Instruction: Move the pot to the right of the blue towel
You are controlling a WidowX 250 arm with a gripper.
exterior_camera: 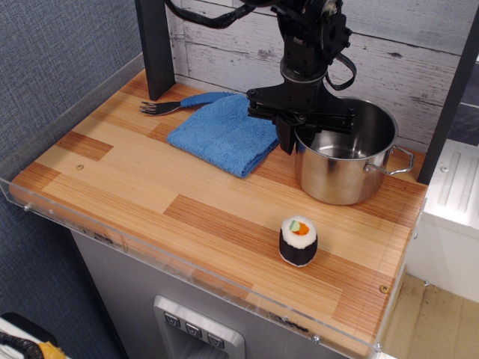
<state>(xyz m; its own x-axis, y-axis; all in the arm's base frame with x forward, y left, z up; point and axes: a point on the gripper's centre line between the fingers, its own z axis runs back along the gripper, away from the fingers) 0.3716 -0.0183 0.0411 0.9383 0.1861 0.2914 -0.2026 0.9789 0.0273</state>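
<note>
The shiny steel pot [346,176] stands upright on the wooden tabletop [142,187], just right of the folded blue towel [221,134] with a small gap between them. One wire handle sticks out on its right side. My gripper [293,140] comes down from above and is shut on the pot's left rim, one finger outside the wall and the other inside. The pot's left handle is hidden behind the gripper.
A sushi roll toy [299,240] sits in front of the pot. A blue-handled fork [179,102] lies behind the towel. A black post [155,45] stands at the back left, another at the far right [449,90]. A clear rim [187,262] edges the table front.
</note>
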